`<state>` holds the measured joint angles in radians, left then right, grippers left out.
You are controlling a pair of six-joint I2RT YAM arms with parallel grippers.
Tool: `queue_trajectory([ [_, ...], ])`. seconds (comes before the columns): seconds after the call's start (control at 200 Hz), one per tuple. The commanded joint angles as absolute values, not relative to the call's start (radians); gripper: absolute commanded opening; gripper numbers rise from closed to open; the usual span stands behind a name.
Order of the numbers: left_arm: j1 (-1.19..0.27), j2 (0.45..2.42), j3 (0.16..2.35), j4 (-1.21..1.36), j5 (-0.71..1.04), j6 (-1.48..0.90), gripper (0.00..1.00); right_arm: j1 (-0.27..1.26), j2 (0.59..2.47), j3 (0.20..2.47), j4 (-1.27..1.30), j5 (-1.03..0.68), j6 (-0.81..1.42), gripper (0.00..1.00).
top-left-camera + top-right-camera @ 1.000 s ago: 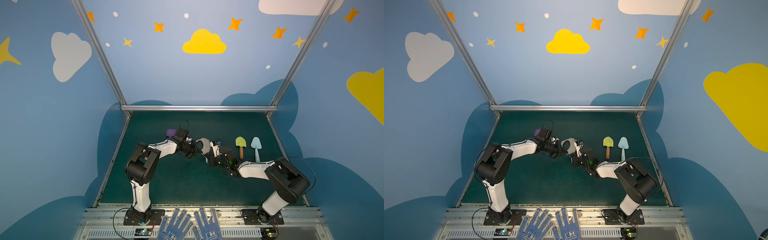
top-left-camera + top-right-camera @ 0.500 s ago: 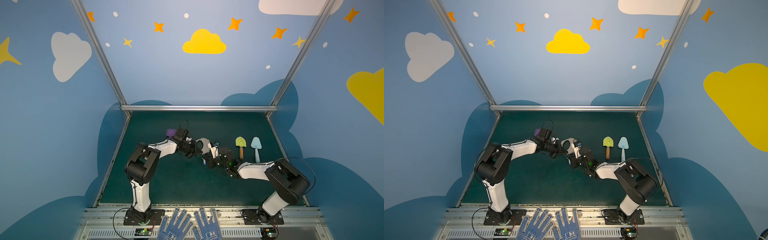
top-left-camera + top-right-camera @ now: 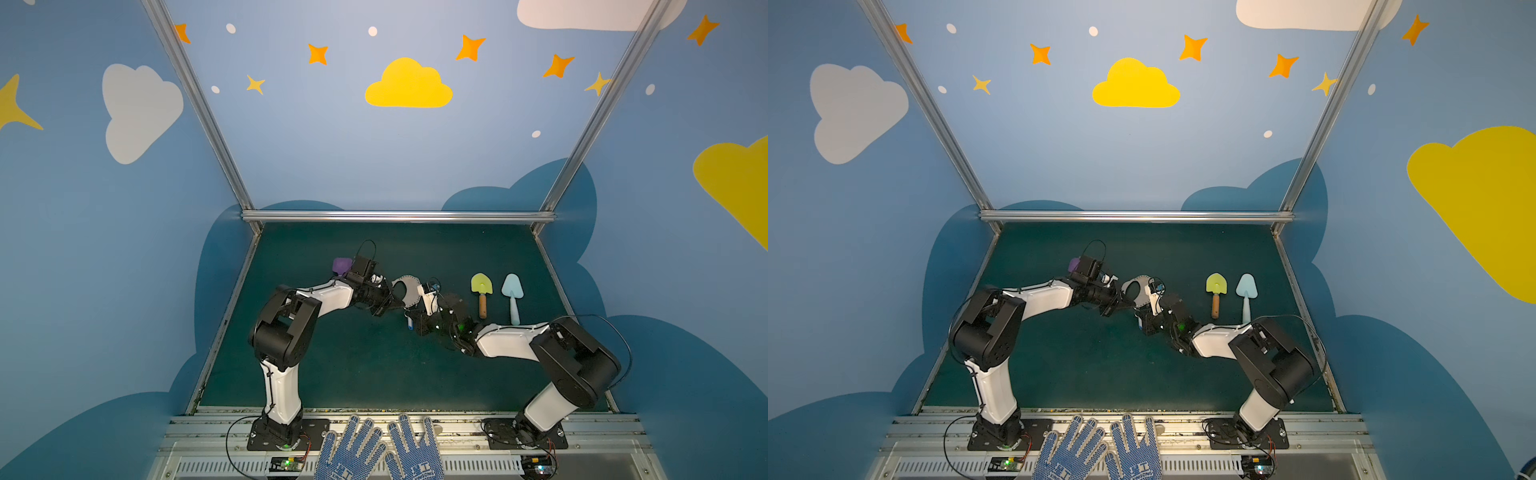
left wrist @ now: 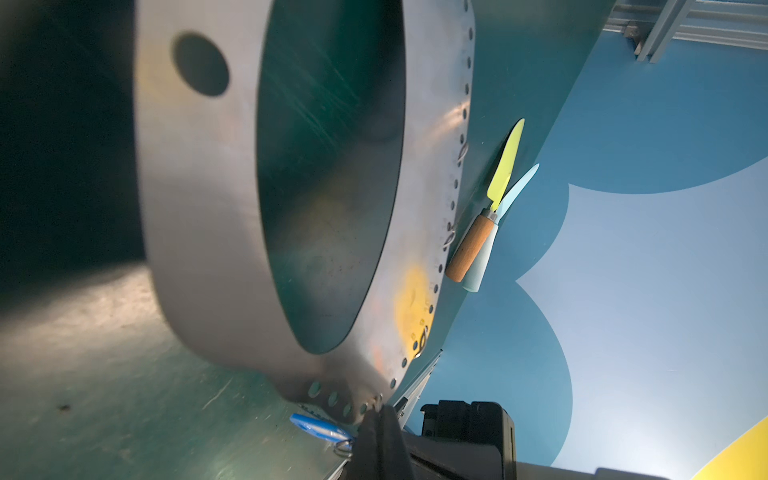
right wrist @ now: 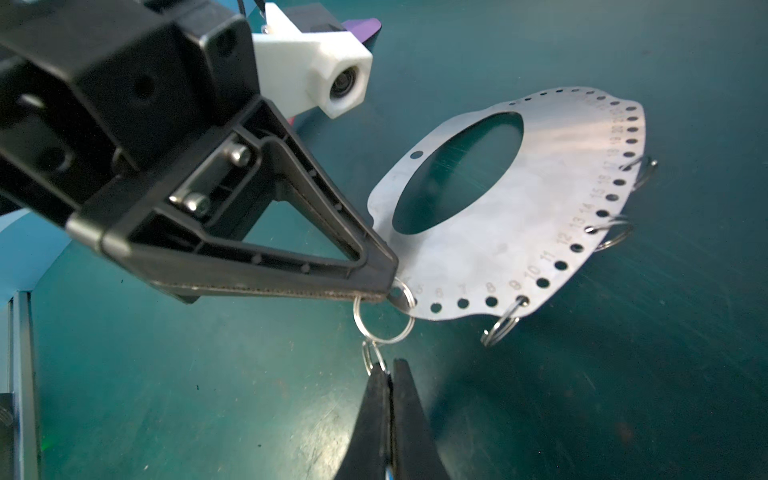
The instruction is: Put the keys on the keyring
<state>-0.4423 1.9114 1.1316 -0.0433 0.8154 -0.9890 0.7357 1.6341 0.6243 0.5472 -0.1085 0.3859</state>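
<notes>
The keyring (image 5: 498,232), a flat grey metal plate with an oval opening and numbered edge holes, hovers tilted over the green mat in both top views (image 3: 409,286) (image 3: 1140,286). My left gripper (image 5: 384,291) (image 4: 380,409) is shut on its corner. A wire ring (image 5: 384,316) hangs from that corner and a smaller ring is linked to it. My right gripper (image 5: 388,365) is shut on the keys at that small ring. The blue tag (image 4: 320,428) (image 3: 409,323) sticks out beside the fingers. The metal key itself is hidden.
Three more wire rings (image 5: 500,328) hang from the plate's edge. A yellow-green shovel (image 3: 482,291) and a light blue shovel (image 3: 512,295) lie right of the grippers. A purple object (image 3: 341,264) sits behind the left wrist. Blue dotted gloves (image 3: 374,453) rest at the front rail.
The right gripper has shifted slightly beside the keyring. The left arm has held still, and both grips are unchanged.
</notes>
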Motion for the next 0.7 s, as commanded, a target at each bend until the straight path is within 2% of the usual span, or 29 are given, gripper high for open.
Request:
queue_trajectory([
  [0.0,-0.446,1.917,1.117,-0.049,0.845,-0.984,0.04,0.729,1.605,0.65,0.58,-0.079,0.391,0.0],
  [0.696,-0.456,1.914,1.12,-0.07,0.847,-0.961,0.04,0.711,1.582,0.669,0.56,-0.049,0.381,0.0],
])
